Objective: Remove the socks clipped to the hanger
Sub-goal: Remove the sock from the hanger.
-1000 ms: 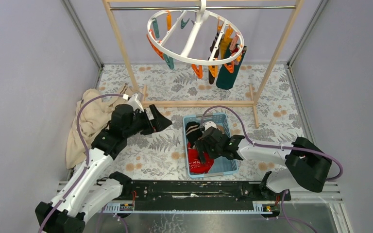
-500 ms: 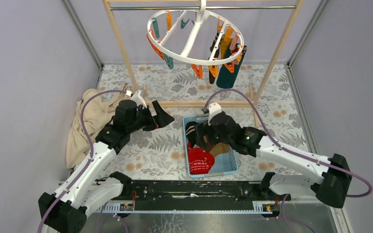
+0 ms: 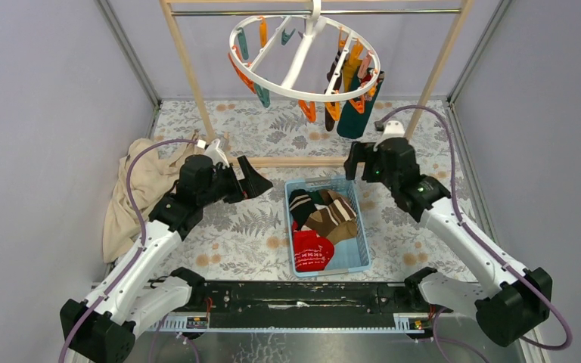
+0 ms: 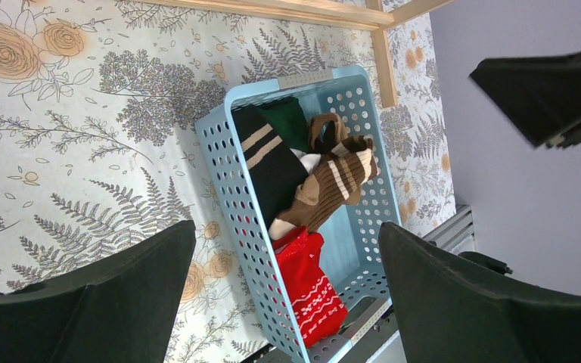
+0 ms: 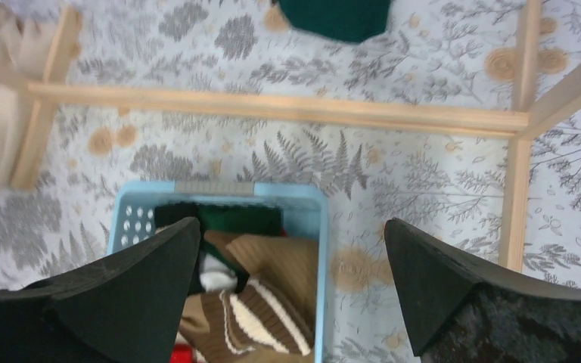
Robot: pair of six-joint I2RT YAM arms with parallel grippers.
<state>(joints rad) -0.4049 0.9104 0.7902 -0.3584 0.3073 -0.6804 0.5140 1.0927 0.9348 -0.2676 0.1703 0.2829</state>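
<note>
Just ahead of right hand (image 5: 291, 223) (empty) — socks (image 3: 354, 117)

"Can you read any words here?"

"No. I can't find a word, a number or a sign I can read."

"What about the red sock (image 3: 310, 248) in the blue basket (image 3: 350, 259), low in the middle of the top view?"

"It has white marks on it. In the left wrist view, near the bottom middle, they look like zigzags and dots, not letters."

"And the black sock (image 4: 272, 174) beside it?"

"Only two pale stripes."

"Is there writing on the counter (image 3: 234, 227)?"

"Its cover has flowers and leaves printed all over. That is a pattern, not words."
</note>
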